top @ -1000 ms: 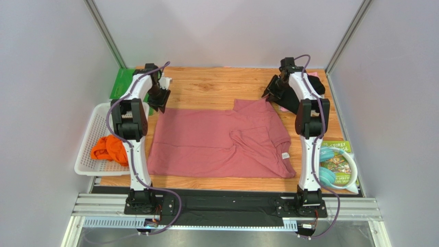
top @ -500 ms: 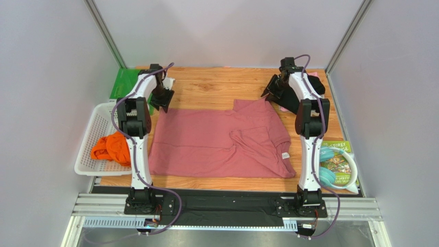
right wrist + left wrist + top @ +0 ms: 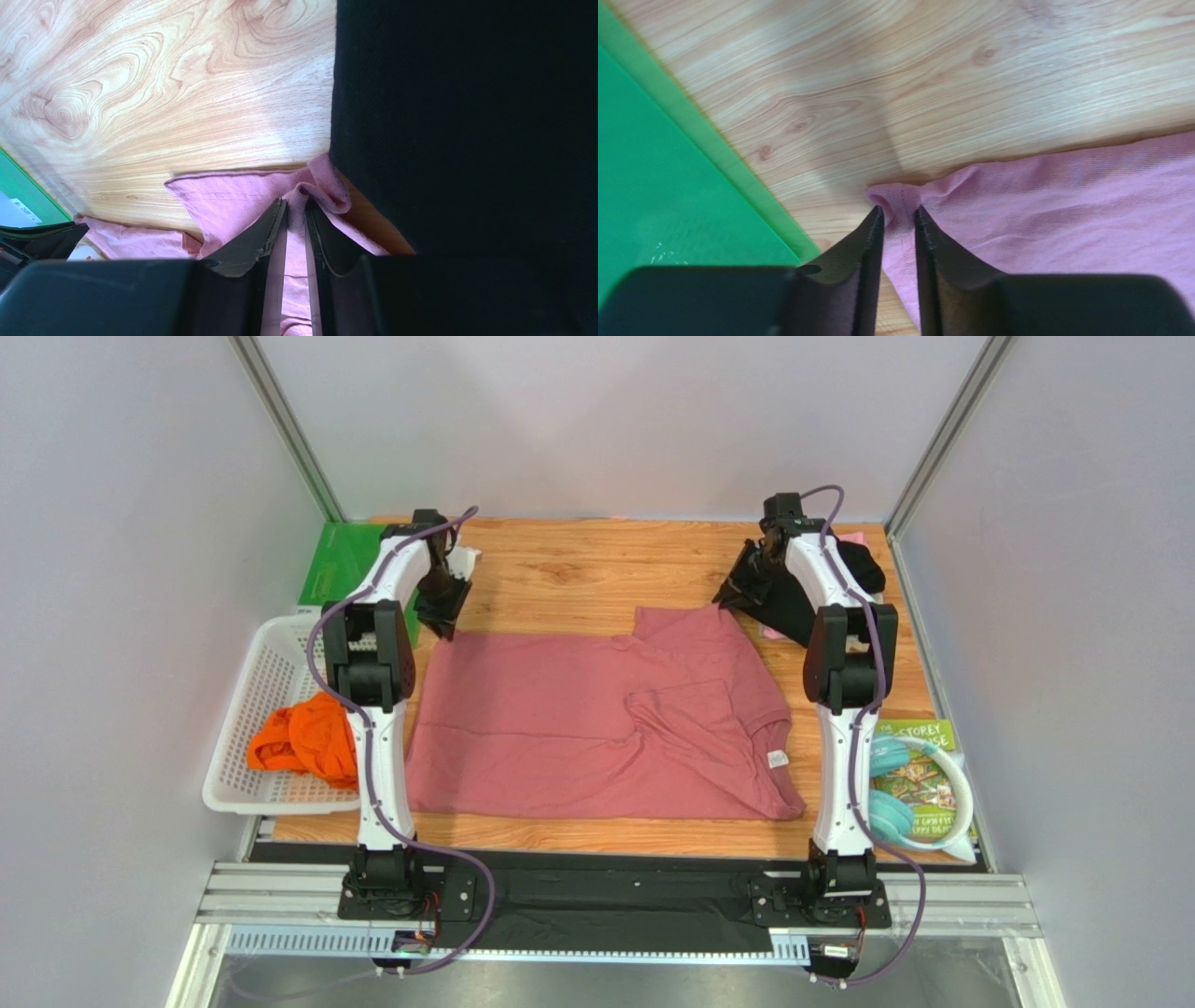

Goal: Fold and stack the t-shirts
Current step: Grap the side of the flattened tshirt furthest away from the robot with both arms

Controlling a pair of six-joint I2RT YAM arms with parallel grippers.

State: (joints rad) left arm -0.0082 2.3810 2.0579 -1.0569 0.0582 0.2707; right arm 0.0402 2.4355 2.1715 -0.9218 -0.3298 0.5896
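Dusty-rose t-shirt (image 3: 603,721) spread out on the wooden bench (image 3: 589,567), left fingers (image 3: 898,217) clamped on its far left corner, right fingers (image 3: 295,206) clamped on its far right corner beside the black t-shirt (image 3: 463,105), orange t-shirt (image 3: 302,739) bunched in the white basket (image 3: 260,672)

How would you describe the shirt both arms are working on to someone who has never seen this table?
Look at the wooden table; the dusty-rose t-shirt lies spread out across its middle. Unlike the crumpled orange shirt in the white basket on the left and the black shirt at the far right corner, it is large, opened out, and carries a small white label.
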